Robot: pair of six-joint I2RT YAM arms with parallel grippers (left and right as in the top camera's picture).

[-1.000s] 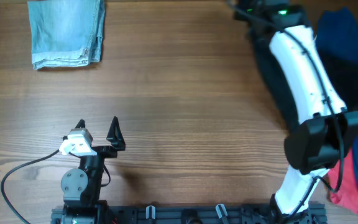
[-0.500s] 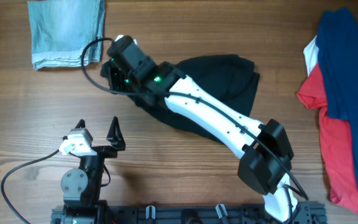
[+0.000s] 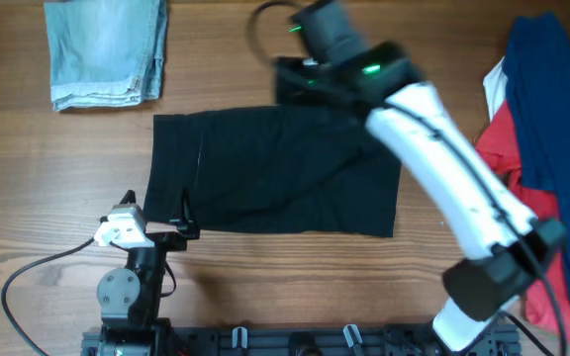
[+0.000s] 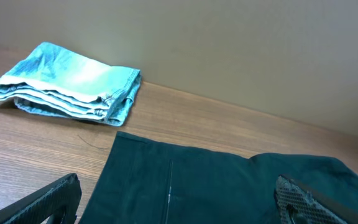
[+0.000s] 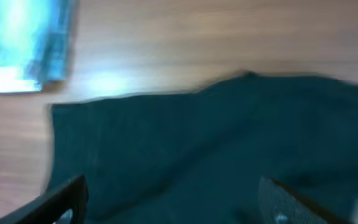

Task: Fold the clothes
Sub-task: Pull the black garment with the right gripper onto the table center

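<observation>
Lying spread flat, black shorts (image 3: 275, 168), left tool (image 4: 178, 186) apart, right tool (image 5: 169, 186) apart above them

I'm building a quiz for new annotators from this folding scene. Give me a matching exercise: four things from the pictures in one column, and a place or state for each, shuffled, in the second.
Things
1. denim garment
2. black shorts
3. red, blue and white clothes
4. left gripper

Places and states
A. open, at the near left corner of the black fabric
B. spread flat in the middle of the table
C. heaped at the right edge
D. folded, at the far left corner

Pairs: 1-D, 2-B, 3-C, 4-A
</observation>
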